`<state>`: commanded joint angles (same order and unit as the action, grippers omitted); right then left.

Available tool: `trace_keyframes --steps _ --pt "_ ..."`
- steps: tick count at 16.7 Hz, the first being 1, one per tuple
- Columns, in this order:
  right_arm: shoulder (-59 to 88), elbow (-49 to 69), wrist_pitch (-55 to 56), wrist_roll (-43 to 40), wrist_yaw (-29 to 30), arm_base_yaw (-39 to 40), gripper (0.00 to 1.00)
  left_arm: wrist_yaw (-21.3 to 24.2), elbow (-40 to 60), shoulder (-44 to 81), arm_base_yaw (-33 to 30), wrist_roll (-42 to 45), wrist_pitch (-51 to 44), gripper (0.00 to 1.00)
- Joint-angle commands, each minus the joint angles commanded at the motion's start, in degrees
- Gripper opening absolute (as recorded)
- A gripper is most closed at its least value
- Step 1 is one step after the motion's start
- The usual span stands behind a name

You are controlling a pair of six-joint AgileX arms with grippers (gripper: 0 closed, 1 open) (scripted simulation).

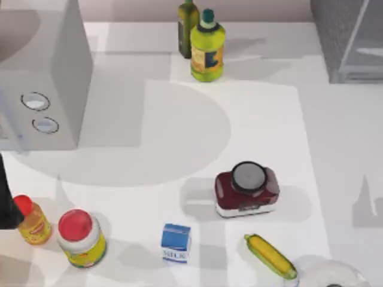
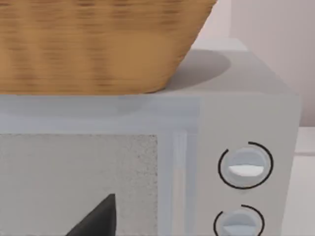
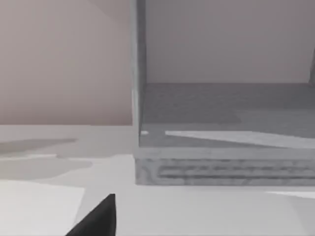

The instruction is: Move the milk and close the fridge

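- White table (image 1: 269, 131) holds all the things.
- Milk (image 1: 176, 242) stands upright near the front edge, between a red-lidded jar (image 1: 81, 237) and a corn cob (image 1: 270, 256).
- Fridge (image 1: 350, 39) sits at the far right corner, with its pale inside (image 3: 221, 108) showing bare.
- Basket (image 2: 98, 44) rests on top of the microwave (image 1: 42, 78) at the left.
- Left gripper (image 2: 96, 221) faces the microwave, and right gripper (image 3: 96, 221) faces the fridge; whether their fingers are apart or together cannot be told.

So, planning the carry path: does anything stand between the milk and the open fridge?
The dark red jar sits roughly on the diagonal from the milk at the near edge to the fridge at the far right corner.
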<state>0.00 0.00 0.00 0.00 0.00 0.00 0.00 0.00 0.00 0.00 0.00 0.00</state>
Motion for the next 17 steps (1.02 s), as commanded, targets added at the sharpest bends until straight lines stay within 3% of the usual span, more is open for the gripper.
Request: trace_keyframes --steps 3,6,17 --pt "0.75 0.00 0.69 0.16 0.77 0.72 1.00 0.00 0.00 0.00 0.00 0.00 0.00 1.00" --pt "5.82 0.05 5.40 0.78 6.35 6.05 1.00 0.00 0.00 0.00 0.00 0.00 0.00 1.00" --pt "36.75 1.53 35.61 0.84 44.78 45.16 1.00 0.00 0.00 0.00 0.00 0.00 0.00 1.00"
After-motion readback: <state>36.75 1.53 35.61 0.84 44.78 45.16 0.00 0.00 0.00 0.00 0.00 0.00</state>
